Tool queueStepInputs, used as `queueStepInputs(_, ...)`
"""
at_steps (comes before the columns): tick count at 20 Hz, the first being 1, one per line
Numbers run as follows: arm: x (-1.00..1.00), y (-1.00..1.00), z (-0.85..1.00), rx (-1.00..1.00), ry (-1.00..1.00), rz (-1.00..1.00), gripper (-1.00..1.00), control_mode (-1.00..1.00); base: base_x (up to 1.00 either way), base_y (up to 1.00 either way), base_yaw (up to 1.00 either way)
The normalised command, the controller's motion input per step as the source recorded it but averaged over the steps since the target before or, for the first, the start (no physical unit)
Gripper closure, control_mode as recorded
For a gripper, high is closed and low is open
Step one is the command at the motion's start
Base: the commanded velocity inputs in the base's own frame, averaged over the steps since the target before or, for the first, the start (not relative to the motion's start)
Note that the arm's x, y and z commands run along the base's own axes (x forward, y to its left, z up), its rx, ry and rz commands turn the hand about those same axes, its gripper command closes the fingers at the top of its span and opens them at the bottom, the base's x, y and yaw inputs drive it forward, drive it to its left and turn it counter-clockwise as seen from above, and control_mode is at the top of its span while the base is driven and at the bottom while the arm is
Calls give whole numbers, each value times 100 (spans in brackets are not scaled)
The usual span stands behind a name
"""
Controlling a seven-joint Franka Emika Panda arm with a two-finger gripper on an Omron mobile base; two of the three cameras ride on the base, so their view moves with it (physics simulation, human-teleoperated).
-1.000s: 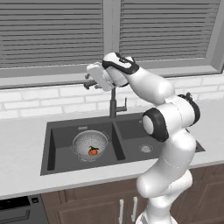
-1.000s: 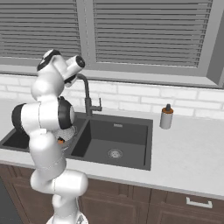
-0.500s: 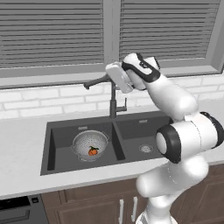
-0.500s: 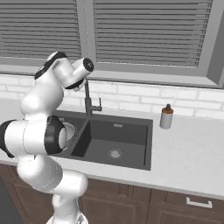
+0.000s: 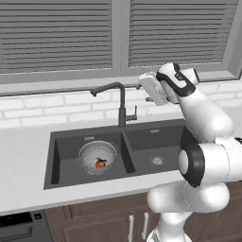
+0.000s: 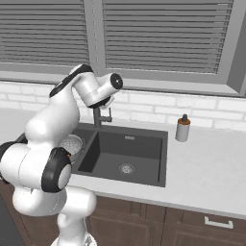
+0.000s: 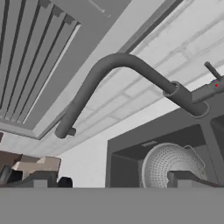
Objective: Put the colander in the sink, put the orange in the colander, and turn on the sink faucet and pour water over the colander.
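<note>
From my seat the white arm rises in front of the cabinets; beyond it lies the dark grey matte double-basin sink [image 5: 71, 137], and in its left basin sits the round perforated silver-grey colander [image 5: 97, 156] with the small orange fruit [image 5: 100, 163] already inside it; so I judge the step in hand is the tap. My two-finger gripper [image 5: 143, 87] hangs high, right of the tall dark gooseneck faucet [image 5: 122, 101], its jaws spread wide and pinching nothing; the hand view shows the spout [image 7: 127, 65] arching across, the small side lever [image 7: 213, 72] at the right edge, and the colander rim [image 7: 168, 164] below.

To do this well I would bring the open jaws down beside the lever rather than the neck, nudge it gently, and avoid swinging the spout off the left basin; its mouth seems to hang roughly over that basin, though I cannot tell exactly. Farther off, a small grey soap bottle [image 6: 182, 129] with a brown top stands on the counter, well apart.
</note>
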Motion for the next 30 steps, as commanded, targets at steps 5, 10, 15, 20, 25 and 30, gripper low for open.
queueStepInputs(5, 0, -70, -58, -11, 0, 0, -100, -100, 0, 0, 0)
queueStepInputs(10, 8, -27, -78, -12, 0, 0, -100, -100, 0, 0, 0)
queueStepInputs(15, 15, 0, -63, -6, 0, 0, -100, -100, 0, 0, 0)
queueStepInputs(20, 20, 0, -61, -3, 0, 0, -100, -100, 0, 0, 0)
queueStepInputs(25, 36, 0, -40, 0, 0, 0, -100, -100, 0, 0, 0)
queueStepInputs(30, 43, 0, -7, 0, 0, 0, -100, -100, 0, 0, 0)
